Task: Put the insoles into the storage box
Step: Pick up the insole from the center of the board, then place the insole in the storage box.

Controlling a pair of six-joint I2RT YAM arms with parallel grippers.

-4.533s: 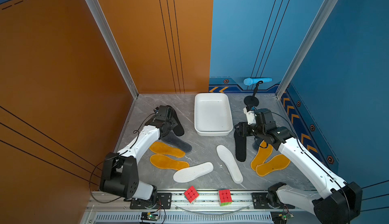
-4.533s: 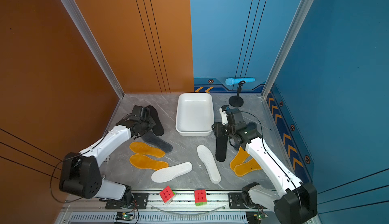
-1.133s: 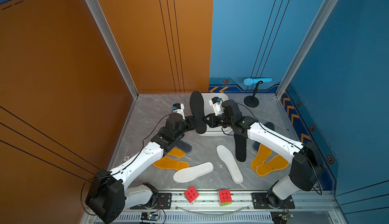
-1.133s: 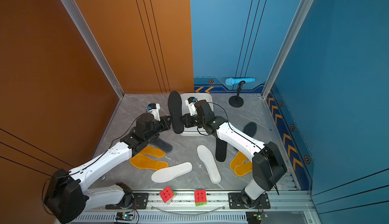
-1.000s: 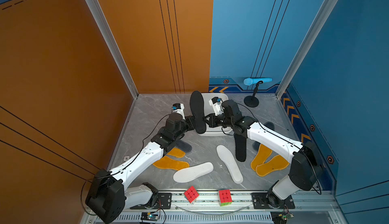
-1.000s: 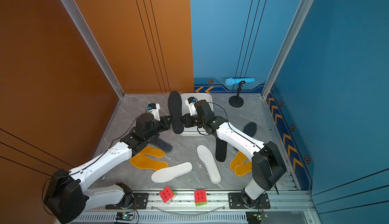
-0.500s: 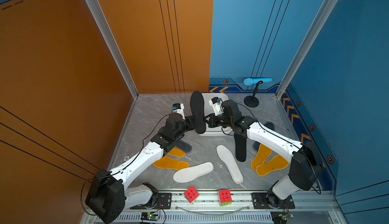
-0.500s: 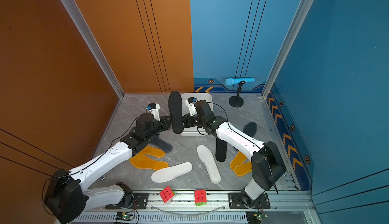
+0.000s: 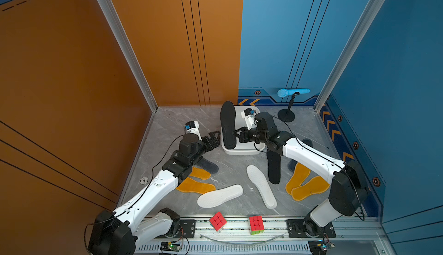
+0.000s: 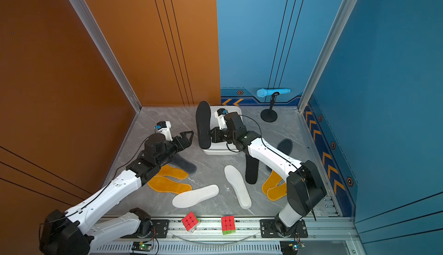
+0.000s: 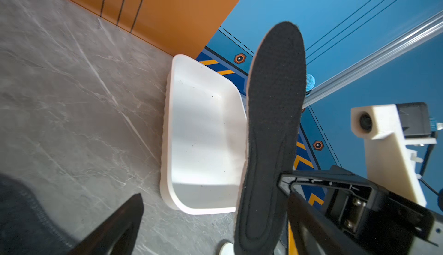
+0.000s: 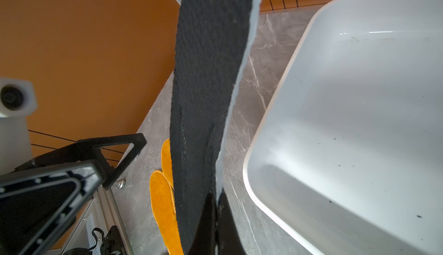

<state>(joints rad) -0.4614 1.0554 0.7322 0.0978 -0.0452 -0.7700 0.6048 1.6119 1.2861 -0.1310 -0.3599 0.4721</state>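
The left gripper [image 9: 215,140] hangs just left of the storage box [image 9: 239,151] with its jaws spread wide and nothing between them. Below it, on the near-left side of the box, lie a dark grey insole [image 9: 209,166] and two orange insoles [image 9: 195,186].

Between that gripper and the box, a black insole [image 9: 227,122] stands on end over the box's left rim. Its long axis points roughly up instead of lying along the box. The right gripper [image 9: 236,134] is clamped on its lower edge, reaching in across the box from the right. The right wrist view shows the closed fingertips [image 12: 211,208] pinching the pad.

The box looks empty in both wrist views, so the task has hardly begun. The interior lies just to the right of the held insole. I judge the next move must bring the insole over toward the right arm's side and tip it flat, toe toward the far end. The right arm alone carries it.

Near the box's front lie two white insoles [image 9: 219,195], then another black insole [image 9: 273,167]. Two more orange insoles [image 9: 309,187] lie on the near-right.
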